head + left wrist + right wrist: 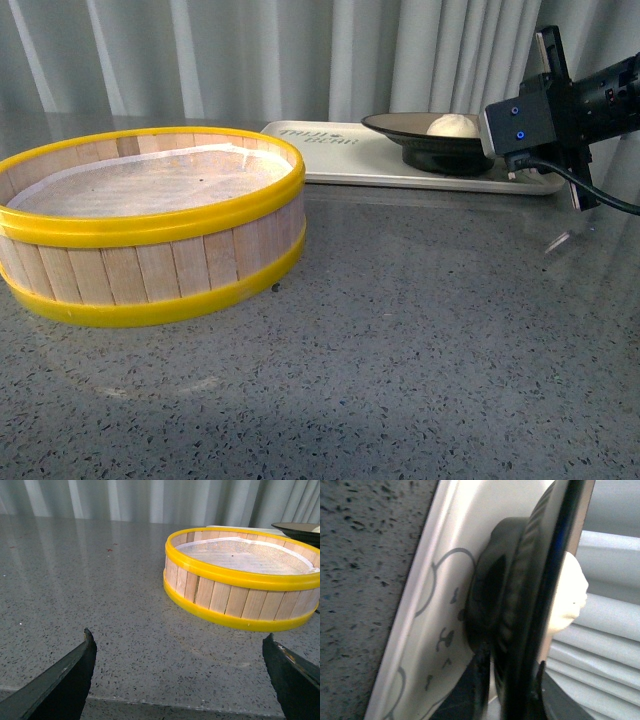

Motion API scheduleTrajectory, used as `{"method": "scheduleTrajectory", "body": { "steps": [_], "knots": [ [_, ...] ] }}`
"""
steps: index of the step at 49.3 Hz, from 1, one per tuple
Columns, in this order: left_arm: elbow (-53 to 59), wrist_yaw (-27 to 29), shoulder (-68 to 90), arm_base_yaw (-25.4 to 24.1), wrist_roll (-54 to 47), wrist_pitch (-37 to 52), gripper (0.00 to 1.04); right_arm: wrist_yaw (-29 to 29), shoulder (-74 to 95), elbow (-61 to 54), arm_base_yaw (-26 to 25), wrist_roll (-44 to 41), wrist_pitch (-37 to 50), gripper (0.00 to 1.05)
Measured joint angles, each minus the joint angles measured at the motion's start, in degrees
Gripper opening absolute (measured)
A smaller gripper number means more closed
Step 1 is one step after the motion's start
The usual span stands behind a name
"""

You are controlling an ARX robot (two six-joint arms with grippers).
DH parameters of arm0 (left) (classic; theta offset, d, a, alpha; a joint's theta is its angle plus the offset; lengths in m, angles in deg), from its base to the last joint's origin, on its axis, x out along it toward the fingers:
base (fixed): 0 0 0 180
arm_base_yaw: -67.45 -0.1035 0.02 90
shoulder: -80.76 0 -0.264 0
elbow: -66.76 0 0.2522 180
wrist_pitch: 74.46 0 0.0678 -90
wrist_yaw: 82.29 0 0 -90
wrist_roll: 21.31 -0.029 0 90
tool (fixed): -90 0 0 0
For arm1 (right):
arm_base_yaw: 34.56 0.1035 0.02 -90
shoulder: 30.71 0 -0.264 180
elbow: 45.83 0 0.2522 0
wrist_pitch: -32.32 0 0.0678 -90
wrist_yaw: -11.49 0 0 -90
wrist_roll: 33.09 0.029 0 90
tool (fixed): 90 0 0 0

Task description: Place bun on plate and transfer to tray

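Grey speckled stone makes the table point(420, 340), and behind it hang pale pleated curtains point(300, 60). On the left part of the table stands a round wooden steamer basket point(150, 250) with yellow rims and a white paper liner point(150, 180) inside.

At the far side of the table lies the tray point(340, 160), cream-white with dark printed text near its left end. On the tray stands the plate point(410, 128), black outside and beige-grey inside, and its black foot rests on the tray surface. The bun point(453, 125) sits inside the plate, off-white and round.

From the right edge of the front view comes the right arm, and its black wrist block with two small blue lights covers the right side of the plate. The right gripper point(512, 690) is at the rim of the plate: in the right wrist view the rim passes between two dark fingers point(470, 690), one under the plate and one over it. The picture there is blurred, so it seems the fingers are closed on the rim, but I cannot tell if they really press it.

The left gripper point(182, 675) hangs low over the bare table near the steamer basket, with its two black fingers spread wide and nothing between them.
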Motion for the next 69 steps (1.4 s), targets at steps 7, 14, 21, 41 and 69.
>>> {"method": "scheduleTrajectory", "body": {
  "steps": [7,14,21,41,69],
  "knots": [
    [0.0,0.0,0.0,0.0,0.0,0.0,0.98,0.83,-0.72,-1.31,0.0,0.46,0.74,0.41],
    [0.0,0.0,0.0,0.0,0.0,0.0,0.98,1.42,-3.02,-4.2,0.07,2.16,1.62,0.67],
    [0.0,0.0,0.0,0.0,0.0,0.0,0.98,1.44,-7.34,-7.69,0.61,8.13,1.09,0.94],
    [0.0,0.0,0.0,0.0,0.0,0.0,0.98,7.28,-27.63,-23.37,1.64,38.34,-1.75,0.96],
    [0.0,0.02,0.0,0.0,0.0,0.0,0.98,-26.32,-49.79,-61.11,-0.44,101.33,40.24,0.4]
  ]
}}
